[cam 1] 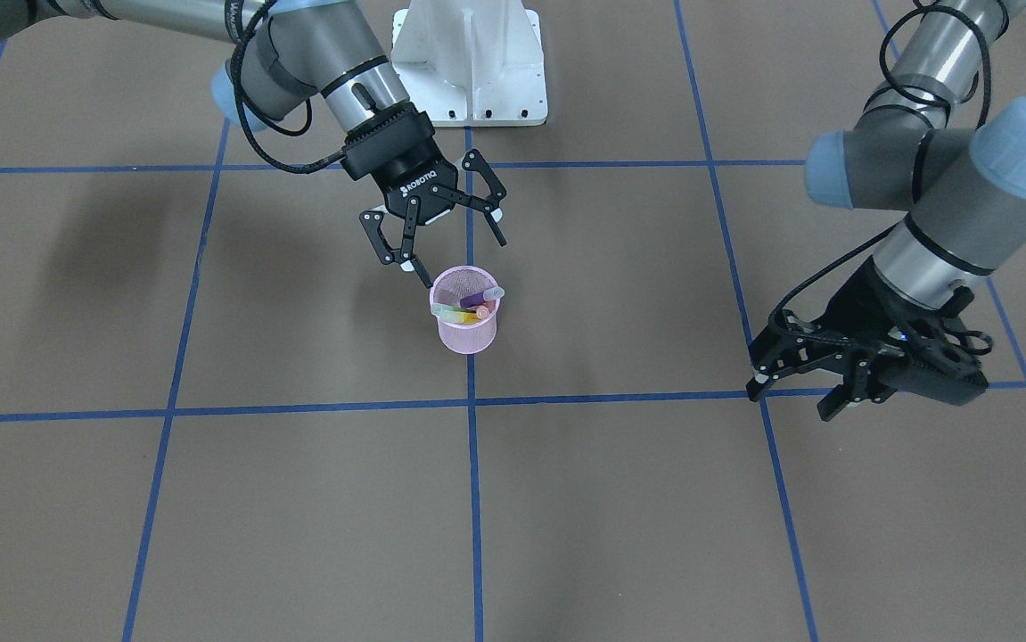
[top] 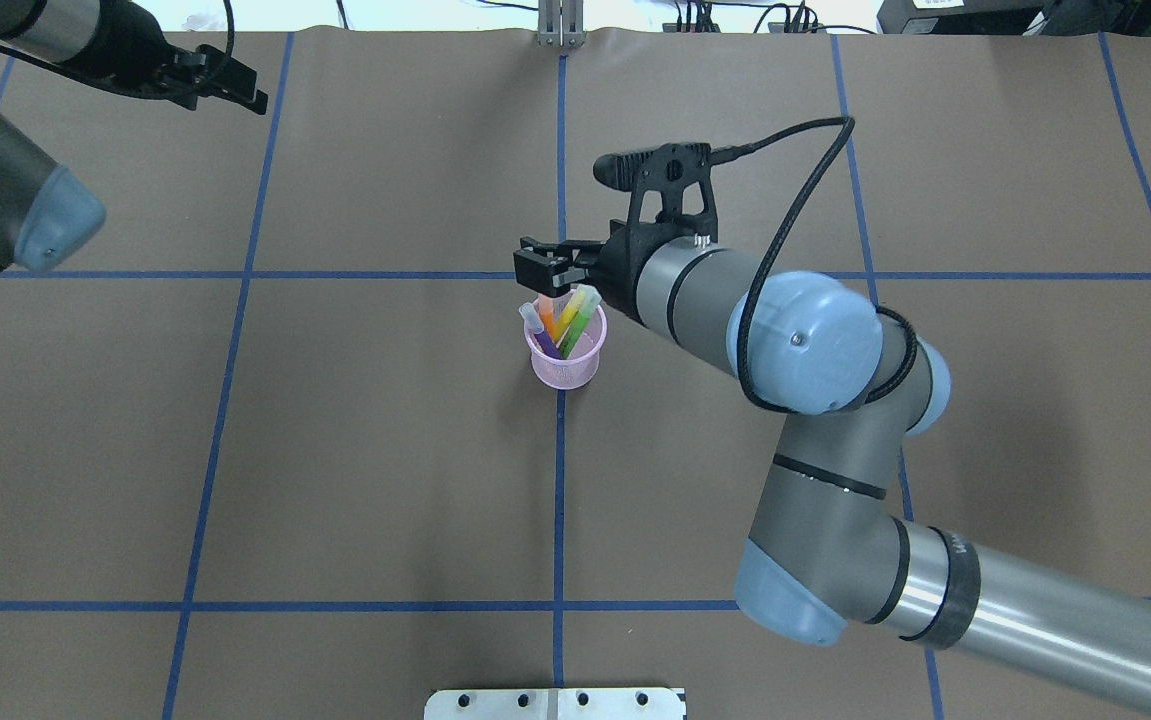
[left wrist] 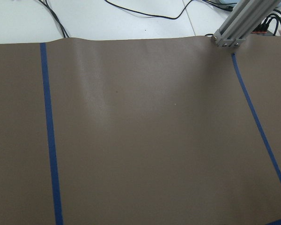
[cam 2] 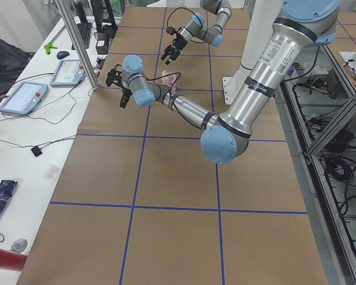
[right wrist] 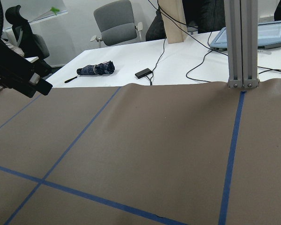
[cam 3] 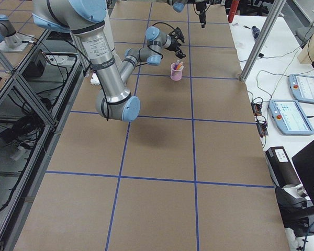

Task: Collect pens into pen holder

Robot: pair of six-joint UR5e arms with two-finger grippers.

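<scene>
The pink mesh pen holder (cam 1: 466,332) stands upright near the table's middle, on a blue tape line; it also shows in the overhead view (top: 567,368). The purple pen (top: 545,340), the orange pen (top: 548,312) and the green pen (top: 581,318) all stand inside it, leaning with their ends above the rim. My right gripper (cam 1: 464,260) hovers just above the holder on the robot's side, open and empty. My left gripper (cam 1: 793,399) is far off to the side well above the table surface, open and empty.
The white robot base mount (cam 1: 468,62) sits behind the holder. Blue tape lines (cam 1: 471,499) grid the brown paper. An aluminium post (top: 560,25) stands at the table's far edge. Both wrist views show mostly paper and tape.
</scene>
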